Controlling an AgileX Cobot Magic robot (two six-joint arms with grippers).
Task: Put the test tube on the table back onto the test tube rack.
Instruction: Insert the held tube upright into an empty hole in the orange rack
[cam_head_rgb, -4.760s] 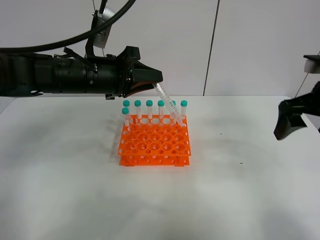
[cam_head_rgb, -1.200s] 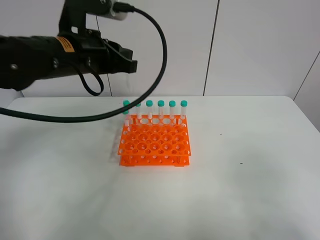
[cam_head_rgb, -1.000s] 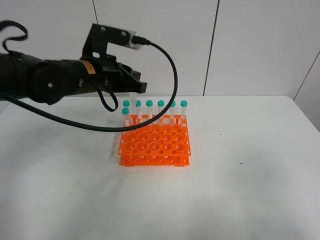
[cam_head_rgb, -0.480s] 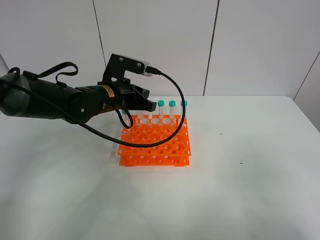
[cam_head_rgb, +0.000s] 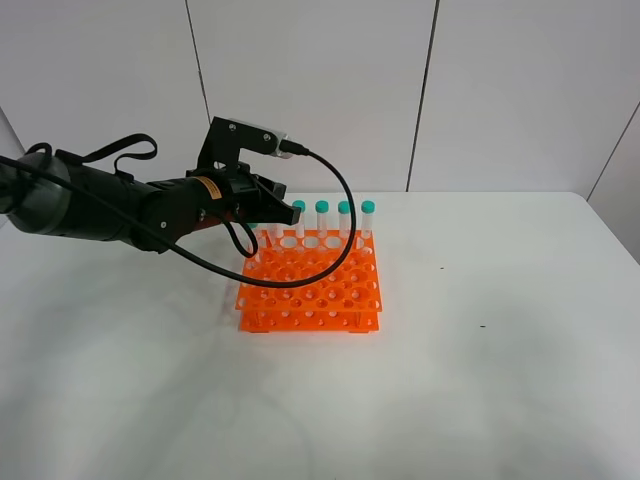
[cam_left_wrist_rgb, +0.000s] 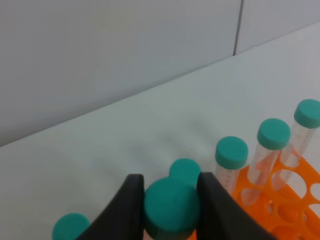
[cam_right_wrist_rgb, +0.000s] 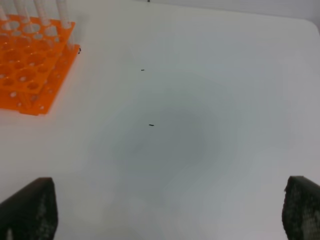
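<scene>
In the left wrist view my left gripper (cam_left_wrist_rgb: 171, 202) is shut on the teal cap of a test tube (cam_left_wrist_rgb: 171, 209), a black finger (cam_left_wrist_rgb: 127, 207) on each side. Whether its tip sits in a hole is hidden. Other teal-capped tubes (cam_left_wrist_rgb: 231, 151) stand close around it in the orange test tube rack (cam_left_wrist_rgb: 297, 200). From the high camera the left gripper (cam_head_rgb: 272, 203) hangs over the back left corner of the rack (cam_head_rgb: 310, 290) and hides the held tube. My right gripper (cam_right_wrist_rgb: 167, 207) is open over the bare white table (cam_right_wrist_rgb: 200, 100), away from the rack (cam_right_wrist_rgb: 30, 75).
Capped tubes (cam_head_rgb: 345, 208) fill the rack's back row. The left arm and its black cable (cam_head_rgb: 335, 215) loop over the rack's back left part. The table (cam_head_rgb: 470, 380) runs white around the rack. The right arm does not show in the high view.
The left arm has come down from high above to the rack's back left corner, then shifted slightly left. The rack has not moved.
</scene>
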